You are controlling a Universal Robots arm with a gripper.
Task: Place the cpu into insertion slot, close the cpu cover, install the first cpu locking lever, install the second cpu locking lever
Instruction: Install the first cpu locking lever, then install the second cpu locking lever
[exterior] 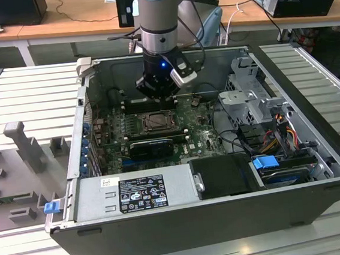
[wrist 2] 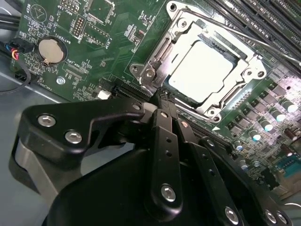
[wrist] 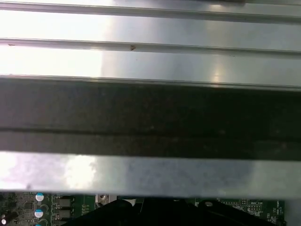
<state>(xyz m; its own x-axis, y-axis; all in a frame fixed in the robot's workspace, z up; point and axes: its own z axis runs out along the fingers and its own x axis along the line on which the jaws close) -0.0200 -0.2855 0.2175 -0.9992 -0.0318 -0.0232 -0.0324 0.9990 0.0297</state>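
Note:
The cpu point(wrist 2: 200, 70) lies flat in the insertion slot point(wrist 2: 141, 70), its pale metal face showing through the window of the cpu cover point(wrist 2: 244, 61), which lies down over it. A thin wire lever point(wrist 2: 235, 36) runs along one side of the socket. My gripper point(wrist 2: 160, 96) is shut, its black fingertips pressed together right at a corner of the socket rim with nothing visible between them. In the exterior view the gripper point(exterior: 158, 97) hangs just behind the insertion slot point(exterior: 156, 122) on the green motherboard point(exterior: 204, 139).
The board sits in an open computer case point(exterior: 314, 119). A power supply point(exterior: 134, 194) lies at the front, and a drive cage with cables point(exterior: 258, 104) at the exterior view's right. Memory slots point(wrist 2: 263, 19) lie next to the socket. The first wrist view faces the case wall point(wrist: 150, 117).

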